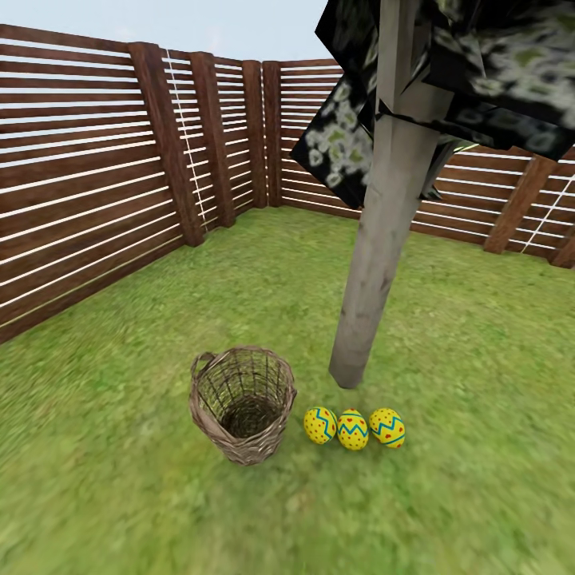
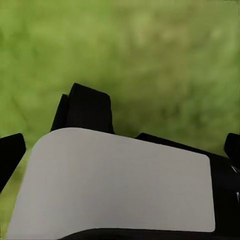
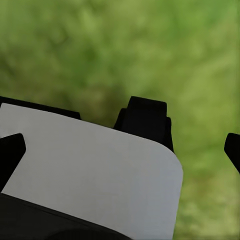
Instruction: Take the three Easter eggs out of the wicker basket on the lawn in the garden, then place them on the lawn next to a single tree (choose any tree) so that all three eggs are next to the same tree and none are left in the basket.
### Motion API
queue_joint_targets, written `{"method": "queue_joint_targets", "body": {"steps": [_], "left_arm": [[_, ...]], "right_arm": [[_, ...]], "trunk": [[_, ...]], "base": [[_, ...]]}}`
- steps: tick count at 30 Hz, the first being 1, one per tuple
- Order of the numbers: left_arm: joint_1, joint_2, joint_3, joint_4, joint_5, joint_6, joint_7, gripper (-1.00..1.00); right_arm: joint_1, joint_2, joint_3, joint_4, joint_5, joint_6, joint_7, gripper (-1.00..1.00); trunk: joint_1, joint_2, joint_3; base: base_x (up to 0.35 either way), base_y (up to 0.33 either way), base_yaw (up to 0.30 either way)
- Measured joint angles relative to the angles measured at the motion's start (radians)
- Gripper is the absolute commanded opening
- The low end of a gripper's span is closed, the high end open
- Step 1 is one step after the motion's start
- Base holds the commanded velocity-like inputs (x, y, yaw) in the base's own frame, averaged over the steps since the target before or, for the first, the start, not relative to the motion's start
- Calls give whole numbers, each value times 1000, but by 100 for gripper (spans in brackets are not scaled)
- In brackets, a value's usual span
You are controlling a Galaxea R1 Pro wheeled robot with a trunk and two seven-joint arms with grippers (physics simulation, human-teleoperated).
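**On the lawn by the trunk: three eggs out, basket bare**

Beside the tree (image 1: 375, 255), on the lawn (image 1: 479, 359), three eggs lie in a tight row just in front of the trunk's foot. Left egg (image 1: 319, 425), mid egg (image 1: 352, 430), right egg (image 1: 387, 427): all yellow w/ red dots and a blue zigzag band. Left and mid look to be touching; mid and right touching or nearly so. Row sits near the trunk base, not against it.

Basket (image 1: 242, 403) stands upright just left of the left egg, a thin strip of grass between them. Open wicker weave, loop handle at the rim's left side. Looking down into it, only its dark woven bottom shows, no egg inside.

Trunk is pale grey-beige, leaning slightly right as it rises; dark mottled leaves hang at the top. Brown slatted fence (image 1: 88, 176) runs along the lawn's far and left edges, meeting at a far corner, well apart from the eggs.

Left wrist view: left gripper (image 2: 120, 150) over blurred grass, w/ a pale grey panel and black parts of the robot in front. Dark fingertips (image 2: 11, 150) sit at opposite sides of the pic, so jaws stand wide, nothing held.

Right wrist view: right gripper (image 3: 120, 150) same story, fingertips (image 3: 10, 150) far apart over grass, wide and holding nothing.
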Motion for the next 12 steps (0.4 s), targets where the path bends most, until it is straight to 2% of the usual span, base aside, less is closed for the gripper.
{"method": "queue_joint_targets", "body": {"steps": [12], "left_arm": [[1, 2, 0, 0, 0, 0, 2, 100]], "right_arm": [[0, 0, 0, 0, 0, 0, 0, 100]], "trunk": [[0, 0, 0]], "base": [[0, 0, 0]]}}
